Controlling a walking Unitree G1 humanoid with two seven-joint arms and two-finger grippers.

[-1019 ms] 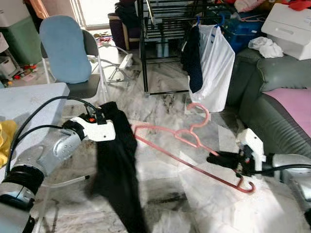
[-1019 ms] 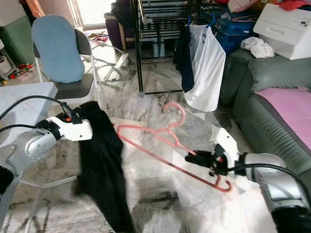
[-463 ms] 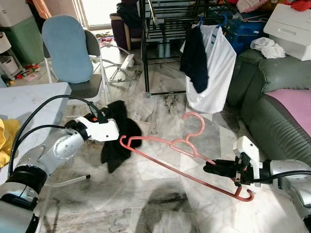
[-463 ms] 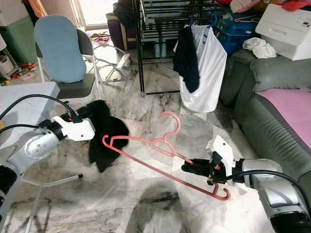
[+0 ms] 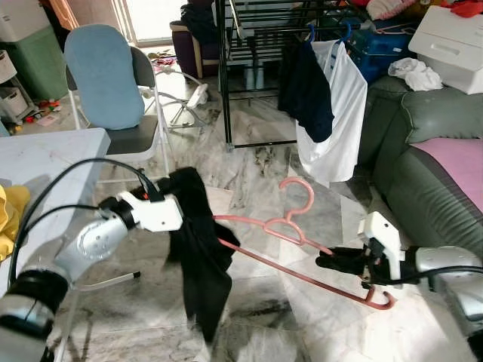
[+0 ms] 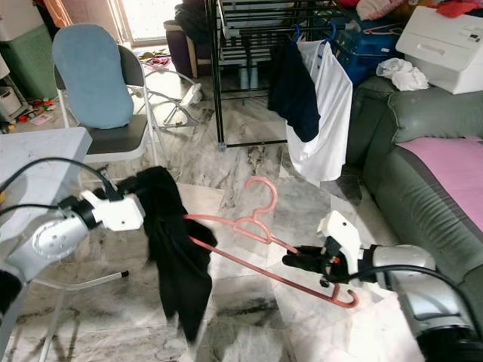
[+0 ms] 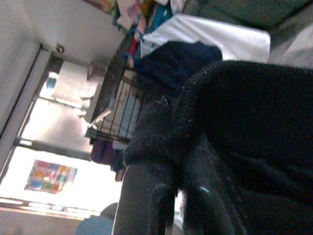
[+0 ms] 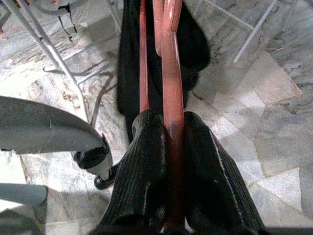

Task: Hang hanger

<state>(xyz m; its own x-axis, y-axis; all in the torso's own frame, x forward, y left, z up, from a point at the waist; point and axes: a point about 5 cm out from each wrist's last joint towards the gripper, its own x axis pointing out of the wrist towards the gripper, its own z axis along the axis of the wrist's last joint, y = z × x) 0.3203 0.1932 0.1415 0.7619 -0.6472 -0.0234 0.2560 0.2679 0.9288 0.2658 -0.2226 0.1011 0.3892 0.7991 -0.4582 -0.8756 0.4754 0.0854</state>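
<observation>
Half a second back the black garment (image 5: 198, 256) was bunched up by the left gripper (image 5: 175, 213); now it hangs long and loose again, draped over the near end of the pink hanger (image 5: 290, 234), which has barely shifted. The left gripper is clamped on a fold of that cloth, and the right gripper (image 6: 296, 260) is pinched on the hanger's sloping upper bar, holding it low over the marble floor (image 5: 264, 162). I'd judge the job only begun: the garment isn't threaded on properly, and the drying rack (image 5: 249, 45) stands well apart, beyond both arms. From the right wrist, the bar sits squarely between the two black fingers (image 8: 146, 166), which the head views can't show; they alone give the rack's distance.
</observation>
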